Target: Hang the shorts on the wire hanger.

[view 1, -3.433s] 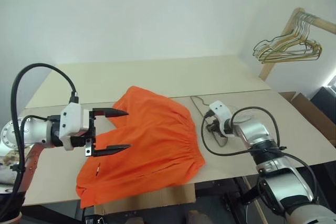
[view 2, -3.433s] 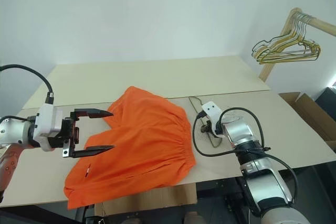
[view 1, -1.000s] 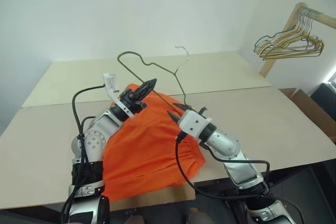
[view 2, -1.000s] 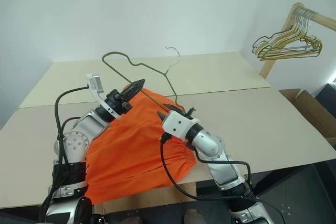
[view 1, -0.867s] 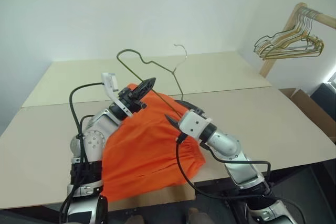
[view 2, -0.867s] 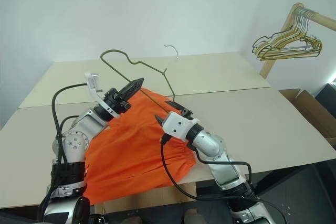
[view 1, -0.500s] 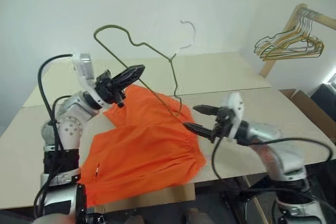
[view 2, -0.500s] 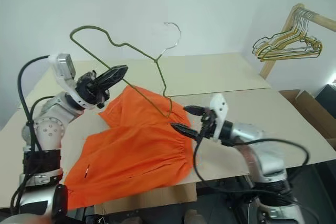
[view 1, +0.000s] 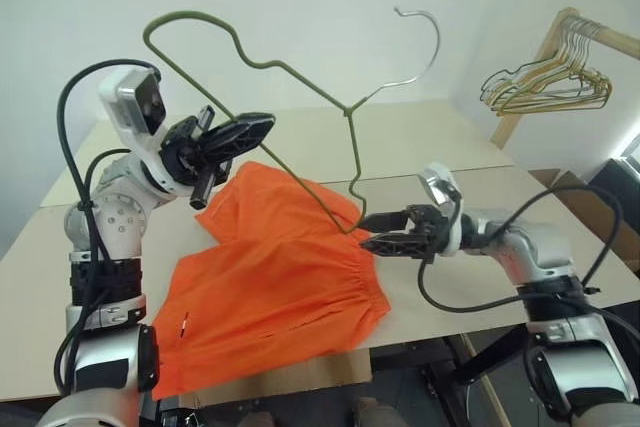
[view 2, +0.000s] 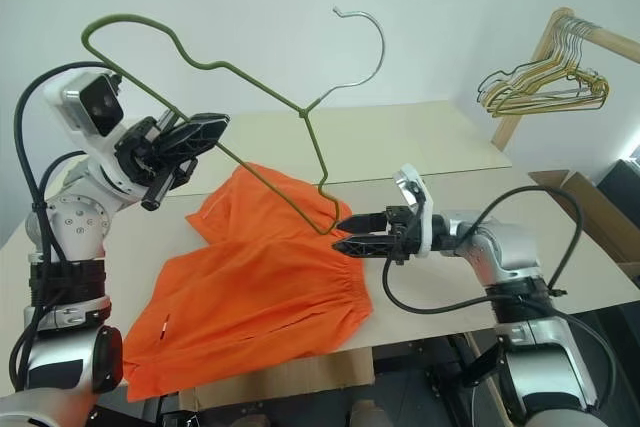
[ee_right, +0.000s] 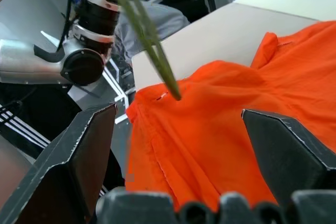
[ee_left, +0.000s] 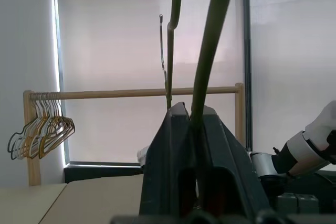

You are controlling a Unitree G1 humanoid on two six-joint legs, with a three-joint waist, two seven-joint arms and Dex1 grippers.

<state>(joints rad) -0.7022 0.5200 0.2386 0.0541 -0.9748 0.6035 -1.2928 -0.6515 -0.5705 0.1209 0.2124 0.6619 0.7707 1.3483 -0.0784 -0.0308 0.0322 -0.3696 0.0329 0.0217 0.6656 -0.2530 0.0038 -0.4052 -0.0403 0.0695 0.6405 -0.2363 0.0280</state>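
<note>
The orange shorts (view 1: pixel 280 282) lie spread on the table, with the gathered waistband toward my right arm. My left gripper (view 1: pixel 255 129) is raised above the table's left side and is shut on the long bar of the olive wire hanger (view 1: pixel 352 152). The hanger stands up in the air with its hook high. In the left wrist view the fingers (ee_left: pixel 215 150) pinch the wire (ee_left: pixel 210 51). My right gripper (view 1: pixel 366 231) is open and lies level just above the waistband. It points at the hanger's lower corner (ee_right: pixel 173 92), which hangs in front of its fingertips without touching them.
The beige table (view 1: pixel 450 137) runs back to the wall. A wooden rail with a cluster of gold and dark hangers (view 1: pixel 545 87) stands at the back right. A cardboard box (view 1: pixel 590 209) sits beyond the table's right edge.
My left gripper has lifted the hanger higher and swung it upright. My right gripper has opened off the hanger's lower corner and rolled to lie level, a little farther right.
</note>
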